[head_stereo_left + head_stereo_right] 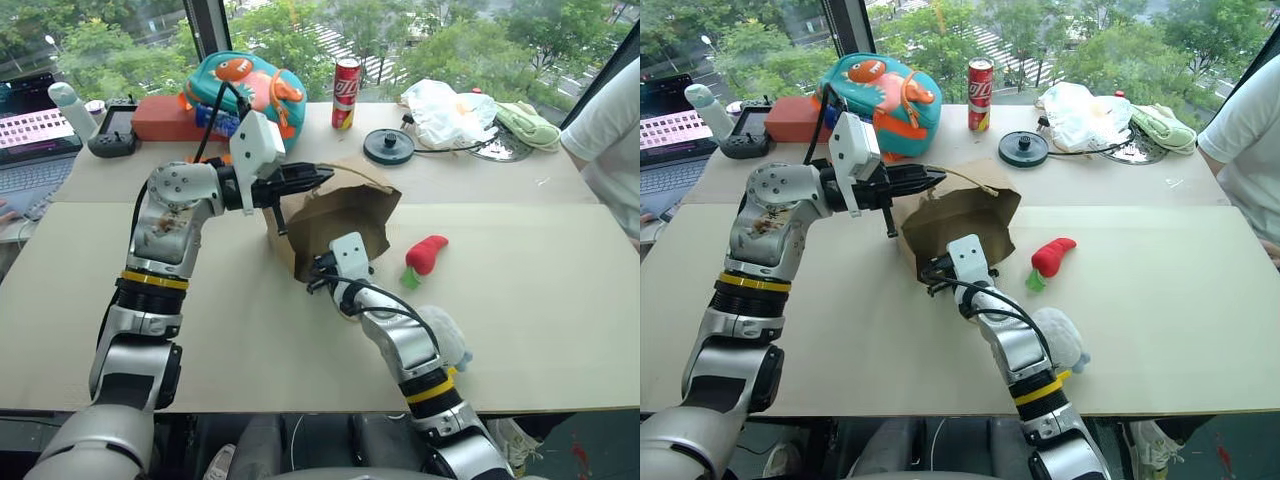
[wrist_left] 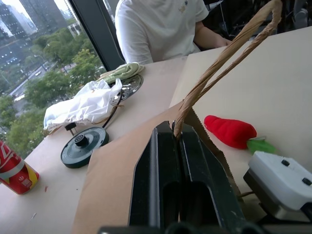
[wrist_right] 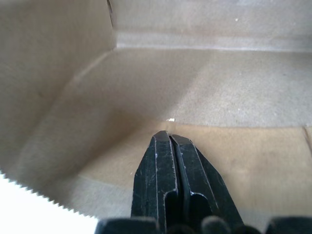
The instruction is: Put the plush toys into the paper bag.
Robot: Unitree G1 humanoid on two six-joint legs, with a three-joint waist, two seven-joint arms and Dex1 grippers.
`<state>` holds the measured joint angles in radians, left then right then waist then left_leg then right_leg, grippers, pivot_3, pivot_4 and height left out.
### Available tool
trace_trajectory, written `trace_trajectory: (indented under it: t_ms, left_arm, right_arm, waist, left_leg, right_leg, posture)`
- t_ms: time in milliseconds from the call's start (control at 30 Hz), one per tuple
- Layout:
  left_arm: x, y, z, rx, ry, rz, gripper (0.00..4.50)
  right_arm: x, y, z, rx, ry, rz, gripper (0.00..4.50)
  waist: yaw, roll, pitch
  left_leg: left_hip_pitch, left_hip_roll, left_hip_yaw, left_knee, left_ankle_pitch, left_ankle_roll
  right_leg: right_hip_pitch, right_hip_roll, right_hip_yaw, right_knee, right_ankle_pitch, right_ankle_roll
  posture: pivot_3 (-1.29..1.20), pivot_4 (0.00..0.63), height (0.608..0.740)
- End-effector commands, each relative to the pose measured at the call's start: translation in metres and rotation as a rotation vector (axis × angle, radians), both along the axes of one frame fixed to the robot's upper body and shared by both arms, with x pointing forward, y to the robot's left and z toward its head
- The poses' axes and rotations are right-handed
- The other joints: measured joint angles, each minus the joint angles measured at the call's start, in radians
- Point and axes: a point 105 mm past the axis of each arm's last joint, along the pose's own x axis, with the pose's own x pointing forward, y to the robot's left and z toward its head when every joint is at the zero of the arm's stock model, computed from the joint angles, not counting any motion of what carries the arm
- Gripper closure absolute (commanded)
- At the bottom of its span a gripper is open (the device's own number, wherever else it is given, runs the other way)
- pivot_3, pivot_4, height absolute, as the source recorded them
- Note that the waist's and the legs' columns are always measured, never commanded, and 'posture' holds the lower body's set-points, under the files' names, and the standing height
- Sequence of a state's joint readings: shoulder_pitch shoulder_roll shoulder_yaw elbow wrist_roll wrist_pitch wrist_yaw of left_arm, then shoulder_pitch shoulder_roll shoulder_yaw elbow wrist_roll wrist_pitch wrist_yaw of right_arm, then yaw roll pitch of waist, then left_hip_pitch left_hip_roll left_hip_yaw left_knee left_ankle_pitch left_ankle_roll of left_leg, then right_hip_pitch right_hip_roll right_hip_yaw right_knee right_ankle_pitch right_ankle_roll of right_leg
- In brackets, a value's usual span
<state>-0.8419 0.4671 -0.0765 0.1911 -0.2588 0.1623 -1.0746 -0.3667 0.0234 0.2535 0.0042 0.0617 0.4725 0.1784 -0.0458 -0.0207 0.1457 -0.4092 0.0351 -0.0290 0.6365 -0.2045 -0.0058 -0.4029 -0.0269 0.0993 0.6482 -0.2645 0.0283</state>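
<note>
Left gripper [image 2: 178,141] is pinching the bag's [image 1: 340,215] handle [image 2: 219,61]—keep it lifting the mouth; right gripper [image 3: 170,139]—closed, empty—is probing inside.

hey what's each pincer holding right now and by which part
The left pincer is shut on the paper bag, pinching its twine handle. The right pincer is shut and empty, inside the bag's mouth.
</note>
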Motion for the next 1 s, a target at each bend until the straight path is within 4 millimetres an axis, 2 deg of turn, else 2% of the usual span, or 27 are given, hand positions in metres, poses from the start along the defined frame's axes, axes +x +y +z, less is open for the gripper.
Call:
trace_trajectory:
  t_ms: [33,133,367,400,433,500,567,600,667,733,833,1000]
  left_arm:
    - [-0.004,-0.001,0.012,-0.028,-0.034,-0.01,4.5]
    - [-0.005,-0.002,0.011,-0.027,-0.028,-0.015,4.5]
    - [-0.005,-0.004,0.009,-0.034,-0.018,-0.023,4.5]
    - [-0.005,-0.004,0.008,-0.033,-0.017,-0.025,4.5]
    - [-0.005,-0.004,0.007,-0.032,-0.016,-0.026,4.5]
    - [-0.005,-0.005,0.006,-0.032,-0.014,-0.028,4.5]
    - [-0.005,-0.005,0.006,-0.032,-0.013,-0.03,4.5]
    - [-0.005,-0.005,0.005,-0.033,-0.012,-0.031,4.5]
    - [-0.005,-0.006,0.005,-0.034,-0.011,-0.032,4.5]
    - [-0.005,-0.006,0.004,-0.035,-0.009,-0.035,4.5]
    - [-0.005,-0.007,0.003,-0.037,-0.006,-0.039,4.5]
    - [-0.004,-0.007,0.003,-0.037,-0.008,-0.042,4.5]
  right_arm:
    - [-0.004,-0.007,0.032,0.064,-0.079,-0.006,4.45]
    - [-0.01,-0.016,0.049,0.102,-0.109,-0.024,4.45]
    - [-0.036,-0.038,0.071,0.09,-0.13,-0.005,4.45]
    - [-0.043,-0.046,0.076,0.085,-0.135,-0.006,4.45]
    - [-0.049,-0.053,0.079,0.09,-0.132,-0.004,3.91]
    - [-0.063,-0.07,0.084,0.088,-0.123,-0.002,3.44]
    - [-0.077,-0.091,0.084,0.055,-0.1,-0.006,2.66]
    - [-0.086,-0.104,0.085,0.033,-0.085,0.0,2.43]
    - [-0.1,-0.118,0.087,-0.001,-0.058,0.02,1.7]
    - [-0.11,-0.125,0.087,-0.026,-0.025,0.048,1.05]
    - [-0.13,-0.135,0.071,-0.096,0.085,0.093,0.05]
    - [-0.141,-0.137,0.046,-0.116,0.213,0.101,0.02]
  waist:
    - [0.0,0.0,0.0]
    - [0.0,0.0,0.0]
    - [0.001,0.0,0.0]
    - [0.001,0.0,0.0]
    - [0.002,0.0,0.0]
    - [0.003,0.0,0.0]
    - [0.006,0.0,0.0]
    - [0.006,0.0,0.0]
    - [0.008,0.0,0.0]
    - [0.007,0.0,0.0]
    - [0.003,0.0,0.0]
    - [0.0,0.0,0.0]
  left_leg:
    - [0.0,0.0,0.0,0.0,0.0,0.0]
    - [0.0,0.0,0.0,0.0,0.0,0.0]
    - [0.0,0.0,0.0,0.0,0.0,0.0]
    - [0.0,0.0,0.0,0.0,0.0,0.0]
    - [0.0,0.0,0.0,0.0,0.0,0.0]
    - [-0.001,0.0,0.0,0.0,0.0,0.0]
    - [-0.001,0.0,0.0,0.0,0.0,0.0]
    - [-0.001,-0.001,0.0,0.0,0.0,0.0]
    - [-0.001,-0.001,0.0,0.0,0.0,0.0]
    - [-0.001,-0.001,0.0,0.0,0.0,0.0]
    - [0.0,-0.001,0.0,0.0,0.0,0.0]
    - [0.001,-0.001,0.0,-0.001,0.0,0.0]
  right_leg:
    - [0.0,0.0,0.0,0.0,0.0,0.0]
    - [0.0,0.0,0.0,0.0,0.0,0.0]
    - [0.0,0.0,0.0,0.0,0.0,0.0]
    - [0.0,0.0,0.0,-0.001,0.0,0.0]
    - [0.0,0.0,0.0,0.0,0.0,0.0]
    - [0.0,0.0,0.0,-0.001,0.0,0.0]
    - [0.0,0.0,0.0,-0.001,0.0,0.0]
    - [0.0,0.0,0.0,-0.001,0.0,0.0]
    - [0.0,-0.001,0.0,-0.002,0.0,0.0]
    - [0.001,-0.001,0.0,-0.002,0.0,0.0]
    - [0.001,0.0,0.0,-0.001,-0.001,0.001]
    - [0.002,0.0,0.001,-0.002,-0.003,0.005]
  posture:
    - [0.0,0.15,0.739]
    - [0.0,0.15,0.739]
    - [0.0,0.15,0.739]
    - [0.0,0.15,0.739]
    - [0.0,0.15,0.739]
    - [0.0,0.15,0.739]
    - [0.0,0.15,0.739]
    - [0.0,0.15,0.739]
    - [0.0,0.15,0.739]
    - [0.0,0.15,0.739]
    - [0.0,0.15,0.739]
    - [0.0,0.15,0.739]
